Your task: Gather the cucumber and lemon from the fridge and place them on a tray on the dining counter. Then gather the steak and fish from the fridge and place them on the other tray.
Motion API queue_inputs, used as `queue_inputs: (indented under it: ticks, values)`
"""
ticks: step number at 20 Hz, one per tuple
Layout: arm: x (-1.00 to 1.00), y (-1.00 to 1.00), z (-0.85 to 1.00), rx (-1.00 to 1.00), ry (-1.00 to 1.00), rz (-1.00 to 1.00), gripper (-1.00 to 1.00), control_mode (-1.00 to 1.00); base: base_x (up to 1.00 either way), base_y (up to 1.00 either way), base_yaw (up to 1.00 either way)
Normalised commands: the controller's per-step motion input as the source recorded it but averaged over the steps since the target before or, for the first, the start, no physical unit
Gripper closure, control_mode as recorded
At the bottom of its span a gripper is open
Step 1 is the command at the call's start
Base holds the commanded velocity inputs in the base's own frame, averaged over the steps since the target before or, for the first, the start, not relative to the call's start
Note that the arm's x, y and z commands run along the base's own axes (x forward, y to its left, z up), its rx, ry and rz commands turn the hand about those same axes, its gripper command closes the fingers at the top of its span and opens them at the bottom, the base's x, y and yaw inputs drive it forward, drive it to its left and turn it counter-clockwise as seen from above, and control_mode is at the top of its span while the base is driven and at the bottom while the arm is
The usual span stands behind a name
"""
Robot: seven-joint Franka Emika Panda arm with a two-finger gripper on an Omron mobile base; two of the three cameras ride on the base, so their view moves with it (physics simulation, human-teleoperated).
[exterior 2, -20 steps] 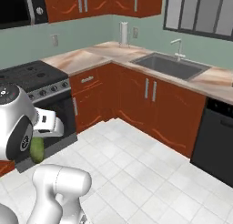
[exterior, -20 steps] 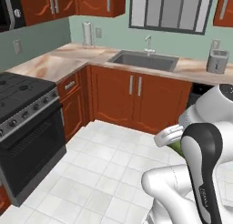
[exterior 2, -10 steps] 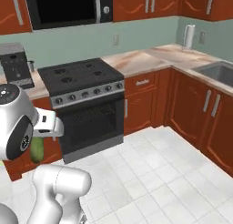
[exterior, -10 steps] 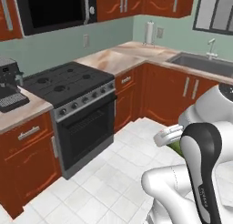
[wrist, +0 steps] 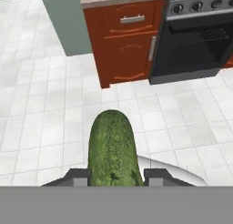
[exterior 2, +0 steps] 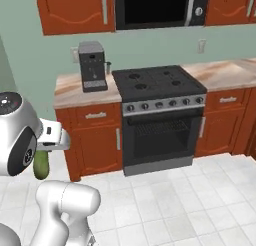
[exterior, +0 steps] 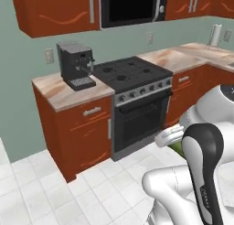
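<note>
A dark green, bumpy cucumber (wrist: pixel 112 151) stands between my two dark fingertips, and my gripper (wrist: pixel 113 175) is shut on it. It hangs over white floor tiles, tucked close to my own body. From the left base view a sliver of the cucumber (exterior: pixel 175 148) peeks out under the white hand (exterior: pixel 168 137). From the right base view the cucumber (exterior 2: pixel 41 166) hangs below the hand (exterior 2: pixel 54 139), at the left of the picture.
Ahead stand a black stove with oven (exterior: pixel 137 105) and a microwave (exterior: pixel 132 7) above it. A coffee machine (exterior: pixel 74 65) sits on the marble counter (exterior: pixel 59 92) over red-brown cabinets (wrist: pixel 125 41). White tiled floor (exterior 2: pixel 190 200) lies open in front of them.
The base has turned, so the whole scene has slid right: sink and corner counter are almost gone, stove and coffee machine are now ahead. The cucumber stays gripped, held as before.
</note>
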Motion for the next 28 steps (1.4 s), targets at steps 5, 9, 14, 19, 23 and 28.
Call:
queue_inputs:
  ticks: [5,9,14,19,23,28]
  values:
    - [0.00,0.00,0.00,0.00,0.00,0.00,1.00,1.00,-0.13,0.72,0.47]
    - [0.00,0.00,0.00,0.00,0.00,0.00,1.00,1.00,-0.11,0.71,0.47]
    - [0.00,0.00,0.00,0.00,0.00,0.00,1.00,1.00,0.00,0.71,0.47]
    - [0.00,0.00,0.00,0.00,0.00,0.00,1.00,1.00,0.01,0.66,0.44]
    - [0.00,0.00,0.00,0.00,0.00,0.00,1.00,1.00,0.15,0.64,0.42]
    - [0.00,0.00,0.00,0.00,0.00,0.00,1.00,1.00,0.40,-0.07,0.39]
